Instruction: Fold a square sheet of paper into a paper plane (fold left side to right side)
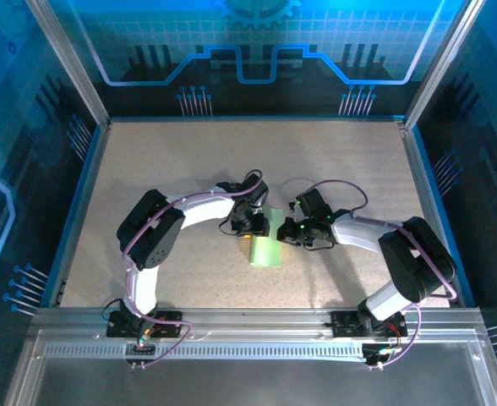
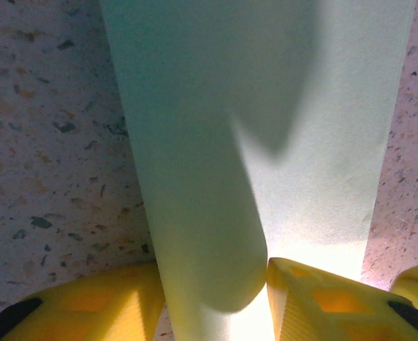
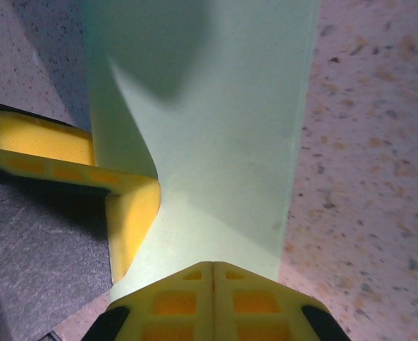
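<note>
The thin pale green sheet of paper [image 1: 265, 252] lies on the speckled beige tabletop [image 1: 189, 161] between the two arms. It is partly folded over into a narrow strip, and its long axis runs near to far with a slight tilt. The near end lies flat and free, while the far half is partly covered from above by the left gripper. In the wrist views one long side curls over in a soft, uncreased roll, and the sheet runs out of view at the top. The left gripper [image 2: 212, 288] stands part open, with its yellow fingers [image 2: 323, 302] on either side of that roll and one touching it. The right gripper [image 3: 212, 273] has its yellow tips pressed together at the sheet's edge. Whether paper is pinched between them is hard to tell.
</note>
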Controlling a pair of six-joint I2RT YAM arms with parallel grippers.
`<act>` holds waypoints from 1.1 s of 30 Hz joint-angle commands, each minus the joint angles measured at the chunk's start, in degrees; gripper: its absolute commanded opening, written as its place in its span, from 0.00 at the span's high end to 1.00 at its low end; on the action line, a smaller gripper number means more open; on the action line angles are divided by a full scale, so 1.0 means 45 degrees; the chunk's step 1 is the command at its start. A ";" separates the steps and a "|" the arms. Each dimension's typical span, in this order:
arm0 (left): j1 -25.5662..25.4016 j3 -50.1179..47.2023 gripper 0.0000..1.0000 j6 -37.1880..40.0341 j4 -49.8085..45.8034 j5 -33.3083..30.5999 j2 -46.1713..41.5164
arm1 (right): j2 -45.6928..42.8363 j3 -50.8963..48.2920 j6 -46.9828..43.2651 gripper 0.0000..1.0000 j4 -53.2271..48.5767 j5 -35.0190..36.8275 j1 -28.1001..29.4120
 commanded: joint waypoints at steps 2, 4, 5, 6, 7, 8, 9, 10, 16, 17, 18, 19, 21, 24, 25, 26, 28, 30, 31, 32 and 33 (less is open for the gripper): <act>-0.0405 -0.0461 0.55 -0.0011 0.0376 0.0072 0.1281 | 0.0625 0.0445 0.0105 1.00 0.0216 -0.0187 0.0323; -0.0405 -0.0483 0.55 -0.0010 0.0374 0.0015 0.1249 | 0.0894 0.0428 0.0148 1.00 0.0217 -0.0155 0.0384; -0.0405 -0.0502 0.55 -0.0009 0.0372 0.0014 0.1231 | 0.1018 0.0445 0.0164 1.00 0.0179 -0.0138 0.0408; -0.0394 -0.0501 0.55 -0.0010 0.0393 0.0008 0.1203 | 0.1126 0.0457 0.0159 1.00 0.0110 -0.0091 0.0443; -0.0403 -0.0507 0.55 -0.0005 0.0411 0.0004 0.1166 | 0.1255 0.0464 0.0188 1.00 0.0045 -0.0045 0.0472; -0.0405 -0.0533 0.55 -0.0010 0.0416 -0.0010 0.1104 | 0.1358 0.0465 0.0200 1.00 -0.0051 0.0008 0.0501; -0.0406 -0.0533 0.55 -0.0009 0.0445 0.0011 0.1041 | 0.1452 0.0460 0.0225 1.00 -0.0140 0.0065 0.0525; -0.0388 -0.0571 0.54 -0.0032 0.0463 0.0000 0.0909 | 0.1513 0.0455 0.0241 1.00 -0.0237 0.0124 0.0555; -0.0011 -0.0808 0.48 0.0007 0.0740 0.0080 -0.0516 | 0.1878 0.0536 0.0412 1.00 -0.1309 0.0729 0.0600; 0.0121 -0.0867 0.47 0.0035 0.0804 0.0121 -0.0873 | 0.1924 0.0525 0.0424 1.00 -0.1427 0.0798 0.0604; 0.0261 -0.0945 0.45 0.0033 0.0884 0.0198 -0.1262 | 0.1959 0.0508 0.0433 1.00 -0.1509 0.0863 0.0615; 0.0418 -0.1030 0.44 0.0025 0.0948 0.0220 -0.1710 | 0.1996 0.0494 0.0431 1.00 -0.1566 0.0900 0.0604; 0.0717 -0.1158 0.42 0.0048 0.1107 0.0381 -0.2444 | 0.2089 0.0492 0.0447 1.00 -0.1705 0.0963 0.0604; 0.0985 -0.1324 0.40 0.0231 0.1367 0.0698 -0.3391 | 0.2137 0.0552 0.0471 1.00 -0.2021 0.1195 0.0604; 0.1020 -0.1414 0.40 0.0325 0.1546 0.0962 -0.3618 | 0.2156 0.0572 0.0486 1.00 -0.2067 0.1237 0.0604; 0.1021 -0.1522 0.42 0.0416 0.1798 0.1309 -0.3775 | 0.2163 0.0582 0.0457 1.00 -0.2089 0.1259 0.0599; 0.1021 -0.1902 0.52 0.0461 0.2469 0.2259 -0.3929 | 0.2206 0.0599 0.0466 1.00 -0.2113 0.1261 0.0604; 0.1021 -0.2278 0.61 0.0478 0.3229 0.3287 -0.3812 | 0.2259 0.0621 0.0461 1.00 -0.2118 0.1291 0.0604; 0.0987 -0.2421 0.66 0.0453 0.3495 0.3669 -0.3649 | 0.2279 0.0637 0.0461 1.00 -0.2133 0.1315 0.0608; 0.0972 -0.2526 0.70 0.0469 0.3727 0.4031 -0.3483 | 0.2289 0.0660 0.0444 1.00 -0.2147 0.1335 0.0623; 0.0963 -0.2628 0.74 0.0480 0.3892 0.4288 -0.3292 | 0.2319 0.0679 0.0460 1.00 -0.2167 0.1337 0.0623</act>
